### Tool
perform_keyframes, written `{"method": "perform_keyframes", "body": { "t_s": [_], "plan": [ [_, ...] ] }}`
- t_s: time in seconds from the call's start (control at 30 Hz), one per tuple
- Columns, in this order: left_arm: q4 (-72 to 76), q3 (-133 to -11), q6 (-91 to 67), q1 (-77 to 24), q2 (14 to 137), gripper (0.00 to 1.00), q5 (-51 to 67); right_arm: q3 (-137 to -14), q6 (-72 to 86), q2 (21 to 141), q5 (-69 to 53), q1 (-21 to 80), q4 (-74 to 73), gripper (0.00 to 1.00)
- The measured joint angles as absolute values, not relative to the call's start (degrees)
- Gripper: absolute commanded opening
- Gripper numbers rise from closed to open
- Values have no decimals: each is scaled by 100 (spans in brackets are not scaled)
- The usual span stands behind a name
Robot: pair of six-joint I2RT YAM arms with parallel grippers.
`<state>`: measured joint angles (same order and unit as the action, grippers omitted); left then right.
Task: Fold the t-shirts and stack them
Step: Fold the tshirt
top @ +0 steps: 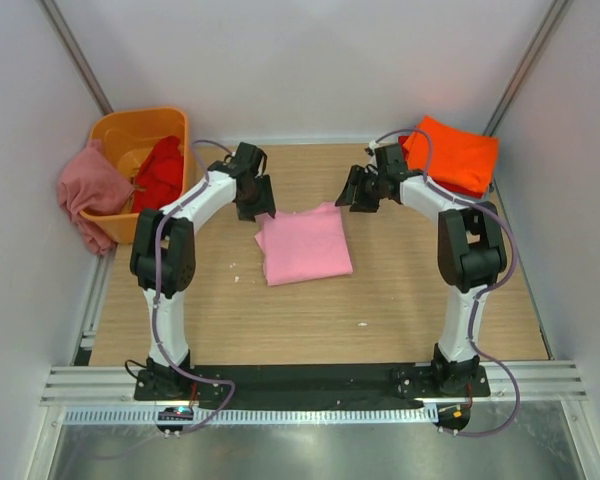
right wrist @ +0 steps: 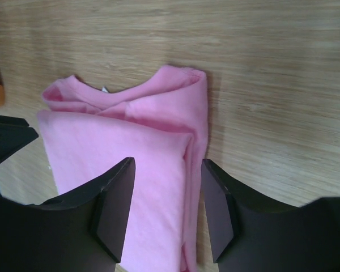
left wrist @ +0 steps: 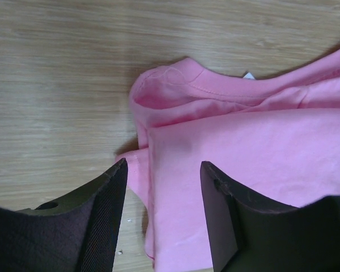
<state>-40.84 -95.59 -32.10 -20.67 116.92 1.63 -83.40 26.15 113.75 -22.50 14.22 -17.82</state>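
Desk (top: 400,300): carrying everything.
Orange tub (top: 130,125): sitting at the far left.
Light pink t-shirt (top: 303,245): lying folded mid-desk.
Orange t-shirt (top: 460,155): lying folded at the far right.
Dusty rose t-shirt (top: 90,190): hanging over the tub's left rim.
Red t-shirt (top: 160,172): lying in the tub.
Left tool (left wrist: 164,165): hovering released over the pink shirt's far-left corner.
Right tool (right wrist: 168,163): hovering released over its far-right corner.

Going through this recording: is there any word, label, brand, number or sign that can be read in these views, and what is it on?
No text can be read in any of the three views.
The white neck tag at the collar of the pink t-shirt: too small to read.
The orange tub: no label or marking shows.
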Motion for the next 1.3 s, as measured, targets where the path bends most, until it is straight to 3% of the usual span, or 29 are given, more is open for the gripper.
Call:
{"method": "perform_keyframes", "body": {
  "t_s": [0.23, 0.47, 0.53, 0.67, 0.77, 1.0, 1.3],
  "plan": [
    [-3931, -9223, -3260, -2067, 11690, 53, 115, -8427, 2539, 11611, -2200, 1435, -2071, 53],
    [-3767, -9157, -3284, -2067, 11686, 48, 110, -8567, 2541, 11885, -2276, 1496, -2060, 39],
    [-3723, -9157, -3291, -2067, 11686, 41, 110, -8600, 2543, 11987, -2311, 1507, -2058, 37],
    [-3664, -9157, -3301, -2067, 11686, 38, 113, -8600, 2547, 12068, -2357, 1533, -2064, 33],
    [-3653, -9155, -3306, -2067, 11686, 30, 115, -8604, 2552, 12068, -2375, 1544, -2060, 26],
    [-3614, -9118, -3400, -2067, 11686, 0, 143, -8606, 2558, 12068, -2377, 1581, -2062, 10],
    [-3623, -9065, -3409, -2067, 11550, 0, 132, -8606, 2558, 11902, -2377, 1581, -2176, 2]
  ]
}}
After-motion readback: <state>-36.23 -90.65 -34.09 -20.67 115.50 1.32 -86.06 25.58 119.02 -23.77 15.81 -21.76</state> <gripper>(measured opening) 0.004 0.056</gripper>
